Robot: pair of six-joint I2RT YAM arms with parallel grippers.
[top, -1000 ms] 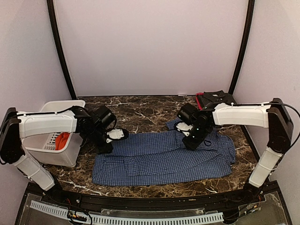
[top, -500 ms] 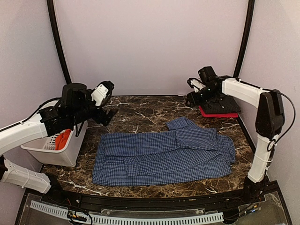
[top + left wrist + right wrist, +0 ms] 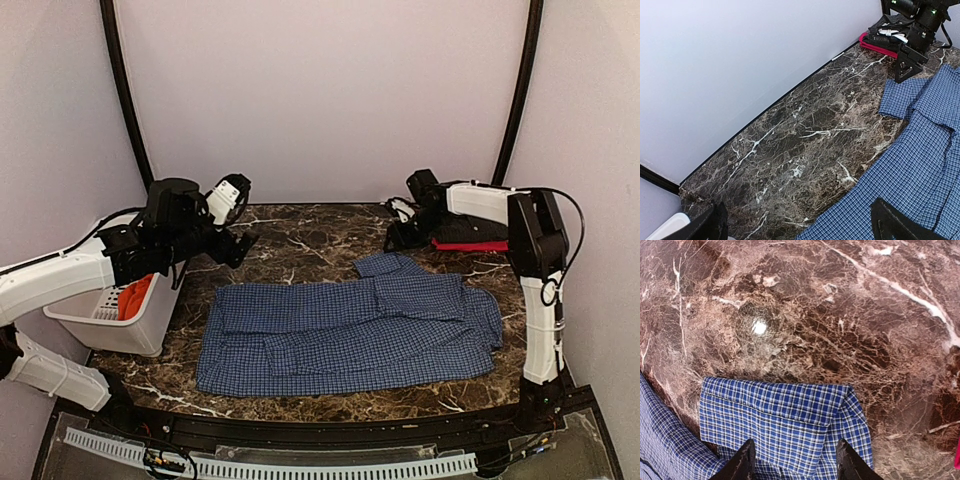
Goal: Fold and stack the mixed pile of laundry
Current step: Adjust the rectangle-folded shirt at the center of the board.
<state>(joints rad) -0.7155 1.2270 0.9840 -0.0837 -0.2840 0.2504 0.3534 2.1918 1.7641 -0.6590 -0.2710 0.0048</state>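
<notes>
**Item 1.** Blue-and-white small-checked collared shirt (image 3: 350, 335), cloth. Spread flat across the centre of the dark brown marble tabletop (image 3: 300, 235), sleeves folded in over the body.

**Item 2.** Plain orange-red garment (image 3: 135, 297). Bunched inside the white slotted plastic basket (image 3: 110, 335) at centre left.

**Item 3.** Black folded cloth atop a red one (image 3: 465, 232), upper right, against the back wall.

**Item 4.** Left gripper (image 3: 238, 245). Raised above the table between the basket and the shirt. Fingers spread wide, nothing between them.

**Item 5.** Right gripper (image 3: 398, 238). Above bare marble just beyond the shirt's upper corner and beside the folded stack. Fingers (image 3: 744, 461) apart and empty.
</notes>
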